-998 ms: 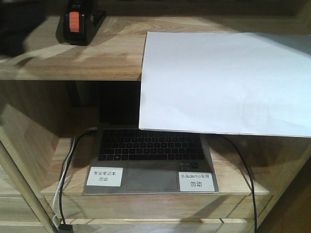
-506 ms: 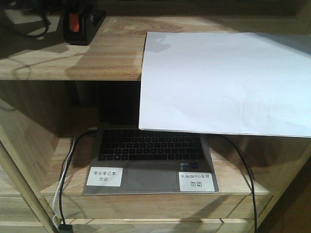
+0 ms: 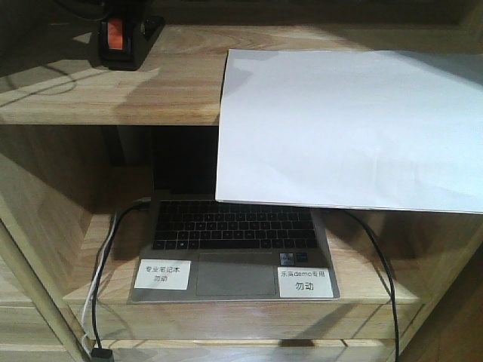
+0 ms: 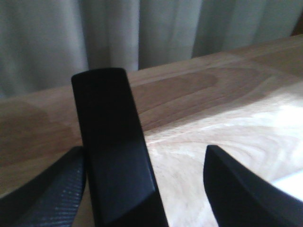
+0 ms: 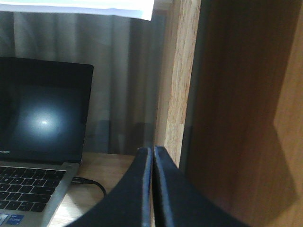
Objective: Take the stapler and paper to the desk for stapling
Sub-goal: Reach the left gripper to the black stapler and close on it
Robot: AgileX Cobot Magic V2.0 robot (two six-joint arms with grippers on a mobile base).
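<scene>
Black, the stapler (image 3: 121, 39) is seen at upper left of the front frame, the paper (image 3: 347, 128) overhanging the shelf (image 3: 151, 98) at right. The left gripper (image 4: 142, 156) is spread round what is judged that stapler, off-centre, so tipping is risked; the right gripper (image 5: 153, 153) is closed on nothing

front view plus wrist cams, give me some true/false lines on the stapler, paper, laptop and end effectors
1. The paper overhangs the upper shelf edge, above the laptop. True.
2. The stapler lies on the paper. False: it stands apart on bare wood at the shelf's left end.
3. The right end effector is shut, holding nothing. True.
4. The laptop's lid is closed. False: it is open, keyboard showing.
5. The left end effector is shut. False: its fingers are spread apart.
</scene>
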